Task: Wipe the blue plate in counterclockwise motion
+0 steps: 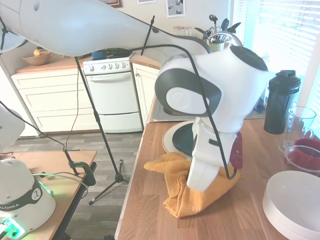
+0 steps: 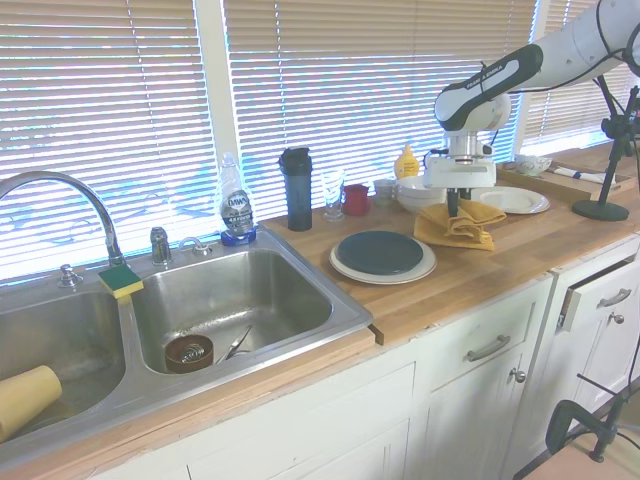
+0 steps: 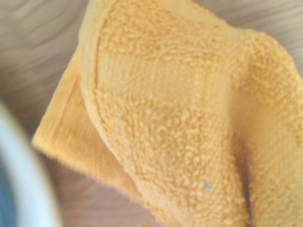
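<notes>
Hand (image 2: 455, 208): white, two-fingered, pointed down at a slant into the crumpled orange terry-cloth towel (image 2: 459, 224); the wrist body and cloth folds hide the fingers, so how far apart they stand, and whether they grip the towel, cannot be told. Judged placement: set here to take up the wiping cloth first.

Orange towel: lies bunched on the wooden butcher-block table (image 2: 500, 260), just beside the blue plate, apart from it. Wrist view shows its looped pile (image 3: 180, 123) close up, with a pale rim at the frame edge.

Round dark teal-blue glossy plate (image 2: 379, 252): rests on a larger cream-white plate (image 2: 415, 272), which sits flat on the table between the towel and the stainless steel sink (image 2: 230, 310). Surface bare; wiping judged not yet begun.

White round plate (image 2: 515, 200): beyond the towel, on the side away from the blue plate.
</notes>
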`<state>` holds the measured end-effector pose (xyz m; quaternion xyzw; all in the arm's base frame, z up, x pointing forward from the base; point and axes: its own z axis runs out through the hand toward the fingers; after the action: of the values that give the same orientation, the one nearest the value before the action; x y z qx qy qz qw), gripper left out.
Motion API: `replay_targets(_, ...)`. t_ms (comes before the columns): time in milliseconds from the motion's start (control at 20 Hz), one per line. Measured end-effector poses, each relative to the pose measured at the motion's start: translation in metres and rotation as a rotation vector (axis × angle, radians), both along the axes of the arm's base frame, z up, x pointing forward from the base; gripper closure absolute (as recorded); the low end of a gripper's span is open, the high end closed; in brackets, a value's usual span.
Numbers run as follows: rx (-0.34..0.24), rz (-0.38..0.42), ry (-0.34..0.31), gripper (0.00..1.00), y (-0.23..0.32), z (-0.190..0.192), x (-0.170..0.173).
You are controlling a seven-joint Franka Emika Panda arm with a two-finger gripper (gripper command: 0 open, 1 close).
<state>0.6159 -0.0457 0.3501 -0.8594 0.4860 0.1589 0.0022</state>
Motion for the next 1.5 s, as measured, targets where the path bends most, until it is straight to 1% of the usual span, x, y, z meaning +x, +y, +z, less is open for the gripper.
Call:
replay_targets(100,0.001,0.013,0.005,1.0,0.005,-0.007,0.005)
replay_targets(300,-0.004,0.056,0.023,1.0,0.04,-0.02,0.01)
replay_targets(400,-0.009,0.065,0.036,1.0,0.052,-0.03,0.014)
replay_targets(550,-0.01,0.068,0.049,1.0,0.054,-0.035,0.019)
replay_targets(750,-0.01,0.066,0.048,1.0,0.053,-0.034,0.02)
replay_targets(800,-0.01,0.066,0.048,0.0,0.053,-0.034,0.02)
replay_targets(1300,-0.011,0.066,0.045,0.0,0.053,-0.034,0.021)
replay_targets(1500,-0.02,0.068,0.026,0.0,0.052,-0.033,0.023)
